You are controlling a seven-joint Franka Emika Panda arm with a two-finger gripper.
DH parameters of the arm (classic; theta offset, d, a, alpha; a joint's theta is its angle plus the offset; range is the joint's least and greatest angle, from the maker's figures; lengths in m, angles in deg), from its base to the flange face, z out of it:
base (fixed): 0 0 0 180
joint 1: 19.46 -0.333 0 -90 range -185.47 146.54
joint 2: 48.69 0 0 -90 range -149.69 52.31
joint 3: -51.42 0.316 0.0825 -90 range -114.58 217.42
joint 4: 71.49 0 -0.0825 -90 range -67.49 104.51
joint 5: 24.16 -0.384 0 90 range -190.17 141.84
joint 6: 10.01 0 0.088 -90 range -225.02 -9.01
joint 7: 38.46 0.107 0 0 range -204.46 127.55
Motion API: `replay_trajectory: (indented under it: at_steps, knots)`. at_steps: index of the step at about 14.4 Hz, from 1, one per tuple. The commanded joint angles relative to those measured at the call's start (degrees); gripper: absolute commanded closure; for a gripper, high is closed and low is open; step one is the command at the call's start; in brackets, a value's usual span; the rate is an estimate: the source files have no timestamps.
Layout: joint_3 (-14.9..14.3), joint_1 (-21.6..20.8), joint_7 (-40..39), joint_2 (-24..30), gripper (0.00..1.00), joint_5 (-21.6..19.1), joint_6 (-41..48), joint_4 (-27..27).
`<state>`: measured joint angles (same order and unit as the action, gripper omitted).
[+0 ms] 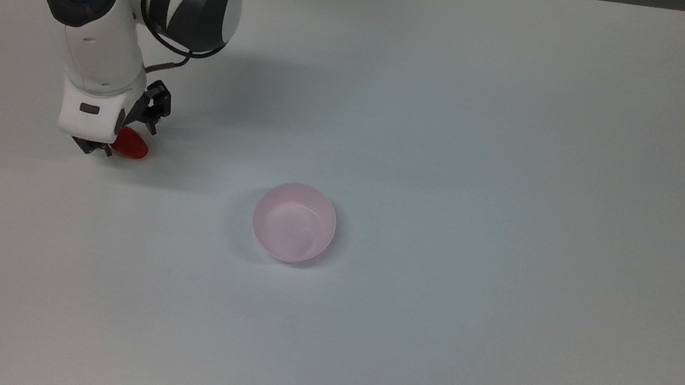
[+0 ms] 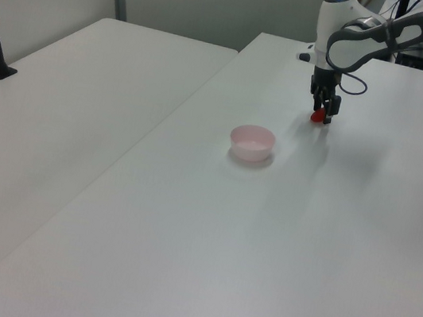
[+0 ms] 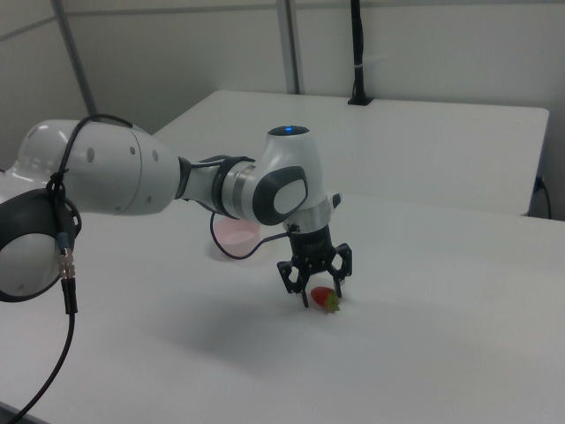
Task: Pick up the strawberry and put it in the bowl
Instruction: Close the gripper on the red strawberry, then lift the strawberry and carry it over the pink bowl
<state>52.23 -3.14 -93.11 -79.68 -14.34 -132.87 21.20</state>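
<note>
The open jaws of the gripper [image 3: 321,299] straddle the strawberry [image 3: 325,299] (leafy end toward the table's near edge in the right view), low over the table [image 3: 441,336].

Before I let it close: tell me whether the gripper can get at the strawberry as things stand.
Probably yes. The gripper is down at the strawberry with its fingers open on either side, and nothing else lies between them. The bowl sits well apart on the table.

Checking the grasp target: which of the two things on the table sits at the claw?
The red strawberry, right at the claw; the pink bowl stands apart.
</note>
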Motion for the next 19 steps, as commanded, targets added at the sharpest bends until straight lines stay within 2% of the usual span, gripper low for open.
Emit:
replay_trajectory:
  at_steps: [1,2,4,7,10,11,14,19]
  knots:
    - [-0.5,-0.3,-0.7,-0.3,0.54,0.5,-0.3,-0.6]
    - [-0.5,-0.4,-0.5,0.0,0.65,0.5,0.1,-0.6]
    - [-0.2,-0.8,0.7,0.7,0.71,-0.1,0.6,-0.7]
    - [0.7,-2.9,13.9,3.1,0.71,-1.3,2.6,-1.0]
    - [0.9,-5.7,29.4,5.3,0.71,-6.4,2.5,-1.0]
    - [0.9,-7.3,33.2,5.6,0.71,-6.9,2.5,-1.0]
    - [0.9,-10.9,47.8,5.8,0.71,-7.0,2.1,-2.2]
    - [0.9,-14.6,63.2,5.3,0.71,-7.3,0.1,-3.5]
